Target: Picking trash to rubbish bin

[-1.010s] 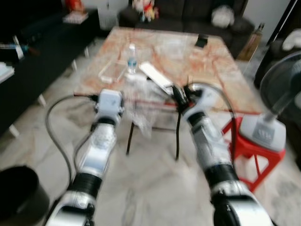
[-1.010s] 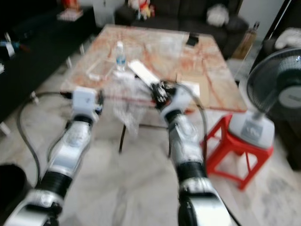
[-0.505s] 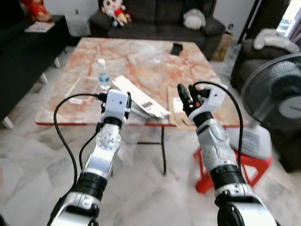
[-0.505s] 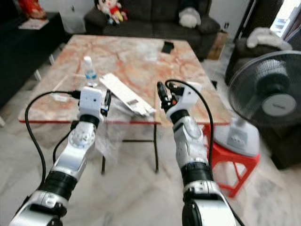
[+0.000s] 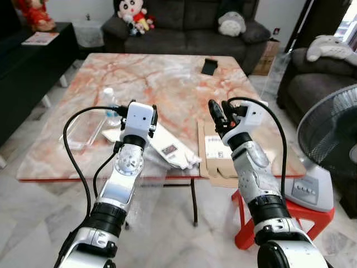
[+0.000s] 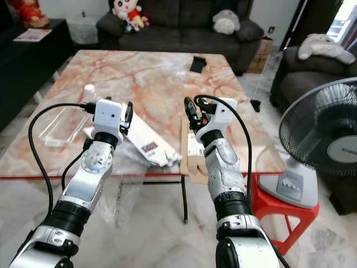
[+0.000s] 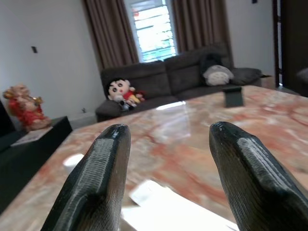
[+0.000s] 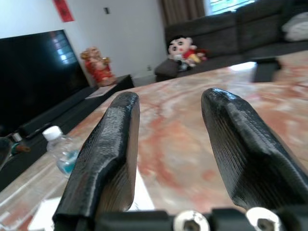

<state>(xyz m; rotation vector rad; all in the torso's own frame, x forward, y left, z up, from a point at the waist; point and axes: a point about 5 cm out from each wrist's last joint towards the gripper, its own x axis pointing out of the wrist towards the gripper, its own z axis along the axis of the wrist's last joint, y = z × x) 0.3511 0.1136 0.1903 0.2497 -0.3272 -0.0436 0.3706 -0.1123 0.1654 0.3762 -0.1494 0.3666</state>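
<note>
On the marble table (image 5: 167, 78) near its front edge lie a long white packet (image 5: 169, 148) and a flat piece of cardboard (image 5: 214, 151). A small plastic water bottle (image 5: 110, 105) stands by the packet, beside a clear plastic tray (image 5: 83, 128). Crumpled clear plastic (image 5: 144, 187) hangs below the table's edge next to my left forearm. My left gripper (image 5: 152, 119) is raised over the packet, open and with nothing between its fingers (image 7: 103, 173). Above the cardboard, my right gripper (image 5: 220, 114) is also open and holds nothing; the bottle (image 8: 62, 150) shows past it.
A small black stand is at the table's far side. A standing fan (image 5: 334, 139) and a red stool (image 5: 290, 215) are close on my right. A dark sofa (image 5: 189, 22) with soft toys runs behind the table, and a black cabinet (image 5: 22, 61) stands at the left.
The whole view has swung and steadied, with the table nearer and lower in it, so the camera moved. Both arms keep their raised pose, grippers open. The black bin has left the view.
</note>
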